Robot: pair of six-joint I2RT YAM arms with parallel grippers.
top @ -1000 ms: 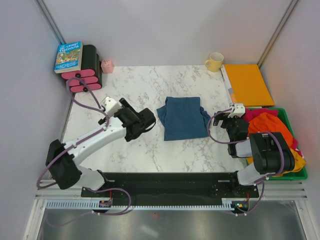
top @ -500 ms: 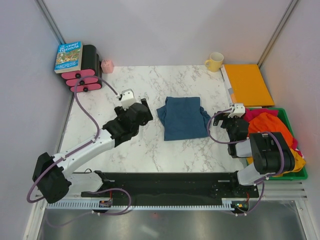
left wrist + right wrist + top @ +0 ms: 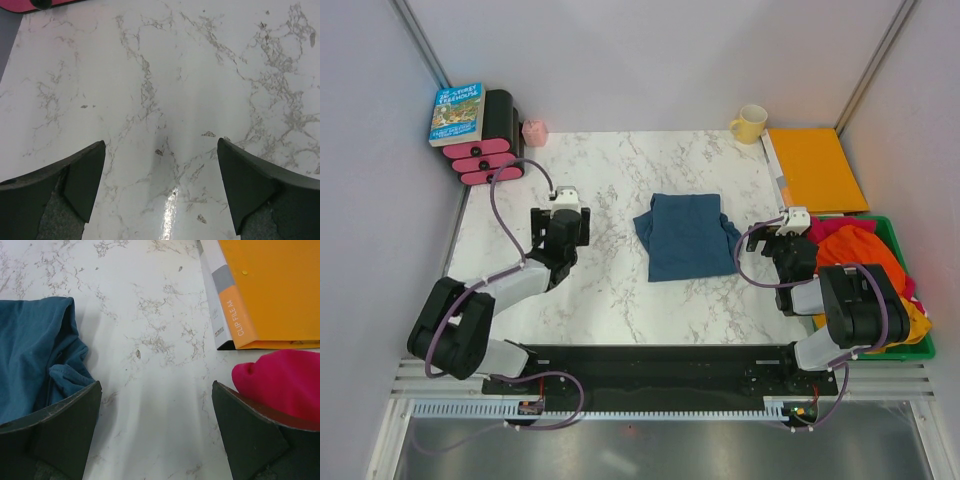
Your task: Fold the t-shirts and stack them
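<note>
A folded blue t-shirt (image 3: 685, 235) lies on the marble table, mid-right; its right edge shows in the right wrist view (image 3: 35, 360). More t-shirts, orange (image 3: 865, 265) and pink (image 3: 830, 228), are heaped in a green bin (image 3: 910, 350) at the right; the pink one shows in the right wrist view (image 3: 280, 382). My left gripper (image 3: 560, 215) is open and empty over bare marble (image 3: 160, 145), left of the blue shirt. My right gripper (image 3: 790, 228) is open and empty (image 3: 157, 387) between the blue shirt and the bin.
An orange clip file (image 3: 815, 168) lies at the back right, also in the right wrist view (image 3: 270, 285). A yellow mug (image 3: 750, 123) stands to the left of its back end. A book (image 3: 457, 112) rests on a black chest with pink drawers at the back left, next to a small pink object (image 3: 534, 131).
My left arm has come down and turned; its gripper now points up the table. The right arm has not moved.
</note>
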